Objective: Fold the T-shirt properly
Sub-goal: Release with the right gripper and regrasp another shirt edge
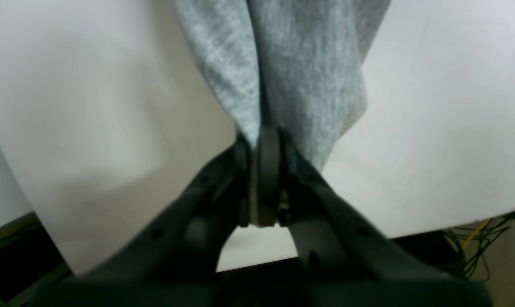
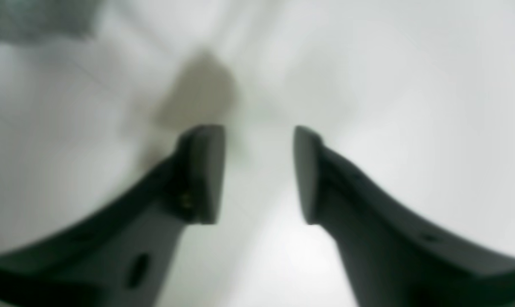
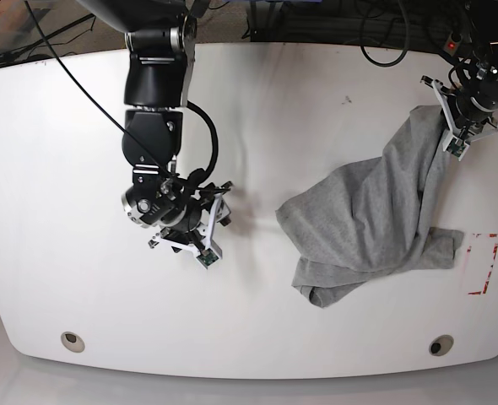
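The heather-grey T-shirt (image 3: 367,219) lies crumpled on the right half of the white table (image 3: 316,110). One part of it is pulled up toward the far right. My left gripper (image 3: 446,118) is shut on that raised part. In the left wrist view the closed fingers (image 1: 264,140) pinch a bunched fold of the T-shirt (image 1: 291,64) that hangs away from them. My right gripper (image 3: 222,202) is open and empty over bare table at the left centre, well apart from the shirt. In the right wrist view its jaws (image 2: 259,170) stand wide apart. No lettering or tag shows.
Red tape marks (image 3: 483,263) lie on the table just right of the shirt. Two round holes (image 3: 73,340) (image 3: 439,345) sit near the front edge. Cables (image 1: 475,238) hang past the table edge, and more run behind the table (image 3: 376,34).
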Available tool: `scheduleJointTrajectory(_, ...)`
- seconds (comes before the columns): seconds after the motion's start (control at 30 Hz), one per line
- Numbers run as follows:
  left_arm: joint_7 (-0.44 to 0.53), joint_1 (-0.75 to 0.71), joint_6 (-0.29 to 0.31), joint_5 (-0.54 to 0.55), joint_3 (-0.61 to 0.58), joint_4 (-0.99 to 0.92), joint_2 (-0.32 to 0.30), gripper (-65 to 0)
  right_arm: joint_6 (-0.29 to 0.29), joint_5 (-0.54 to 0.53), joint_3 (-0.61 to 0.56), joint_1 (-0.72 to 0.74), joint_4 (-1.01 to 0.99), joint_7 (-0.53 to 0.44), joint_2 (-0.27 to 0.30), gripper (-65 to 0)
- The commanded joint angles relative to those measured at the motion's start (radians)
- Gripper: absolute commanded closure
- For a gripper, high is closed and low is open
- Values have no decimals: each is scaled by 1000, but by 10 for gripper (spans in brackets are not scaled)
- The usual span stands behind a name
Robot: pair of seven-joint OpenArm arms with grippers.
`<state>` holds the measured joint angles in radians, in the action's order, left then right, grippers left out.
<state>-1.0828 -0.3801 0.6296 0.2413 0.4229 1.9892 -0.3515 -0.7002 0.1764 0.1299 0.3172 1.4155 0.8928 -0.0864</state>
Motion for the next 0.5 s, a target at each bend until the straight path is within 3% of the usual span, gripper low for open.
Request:
scheduleJointTrajectory(0.0, 10, 2, 2, 5, 11, 15, -13, -11, 2, -8, 1, 66, -66, -14, -28, -414)
scheduleJointTrajectory(0.13, 10, 2, 2, 5, 12, 15, -13, -11, 2, -8, 1, 109, -161, -21, -62, -531)
scheduleJointTrajectory(0.47, 10, 2, 2, 3, 23, 15, 18, -11, 2, -292, -5, 165, -408, -88, -63, -537)
